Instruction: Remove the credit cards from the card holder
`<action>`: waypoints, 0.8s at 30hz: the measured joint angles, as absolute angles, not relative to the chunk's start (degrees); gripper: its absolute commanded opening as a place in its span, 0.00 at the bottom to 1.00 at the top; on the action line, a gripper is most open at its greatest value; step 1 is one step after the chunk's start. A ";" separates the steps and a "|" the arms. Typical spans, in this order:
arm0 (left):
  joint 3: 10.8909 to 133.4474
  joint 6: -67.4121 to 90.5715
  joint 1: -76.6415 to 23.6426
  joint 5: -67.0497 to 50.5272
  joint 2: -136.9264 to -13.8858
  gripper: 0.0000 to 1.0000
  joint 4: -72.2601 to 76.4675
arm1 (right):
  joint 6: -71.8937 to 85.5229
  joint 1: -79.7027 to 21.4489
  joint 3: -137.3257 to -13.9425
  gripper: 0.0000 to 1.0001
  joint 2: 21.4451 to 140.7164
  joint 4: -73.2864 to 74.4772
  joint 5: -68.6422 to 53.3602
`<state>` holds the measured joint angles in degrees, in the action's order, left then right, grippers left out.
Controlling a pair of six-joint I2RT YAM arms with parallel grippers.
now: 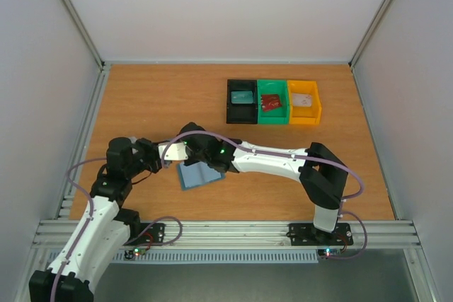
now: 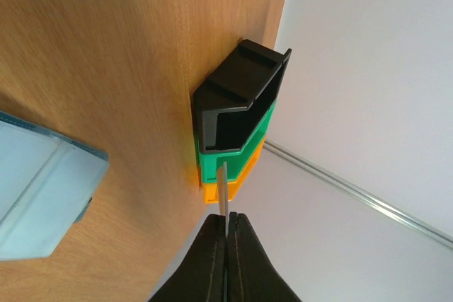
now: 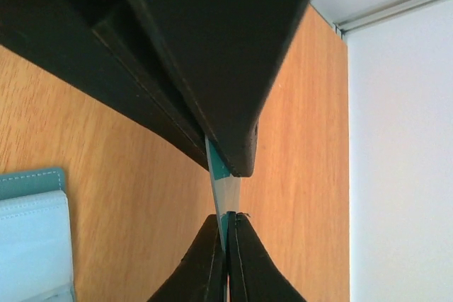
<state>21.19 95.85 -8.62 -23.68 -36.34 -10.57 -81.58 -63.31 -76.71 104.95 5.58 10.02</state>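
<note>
A thin pale and teal credit card (image 1: pixel 173 151) hangs above the table between both arms, edge-on in both wrist views. My left gripper (image 1: pixel 163 155) is shut on its left end, the card's edge (image 2: pixel 223 190) sticking out past the fingertips of that gripper (image 2: pixel 227 217). My right gripper (image 1: pixel 187 148) is shut on the opposite end; the card (image 3: pixel 228 192) spans from it (image 3: pixel 226 218) up to the left arm's black fingers (image 3: pixel 233 139). The blue-grey card holder (image 1: pixel 200 175) lies open on the table just below them, also seen low in the wrist views (image 2: pixel 35 196) (image 3: pixel 32 245).
Three small bins stand in a row at the back: black (image 1: pixel 241 100) with a teal card, green (image 1: pixel 272 101) with red cards, yellow (image 1: pixel 304 101) with a pale card. The same bins (image 2: pixel 233 125) show in the left wrist view. White walls enclose the table.
</note>
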 measured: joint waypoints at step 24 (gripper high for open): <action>16.45 81.67 7.57 -8.43 -32.69 0.99 -17.30 | -82.17 -32.34 -82.08 0.01 101.27 14.02 7.40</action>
<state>16.45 81.67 7.57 -8.43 -32.69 -17.30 -82.17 -32.34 -82.08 101.27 14.02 7.40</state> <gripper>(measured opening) 0.993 0.014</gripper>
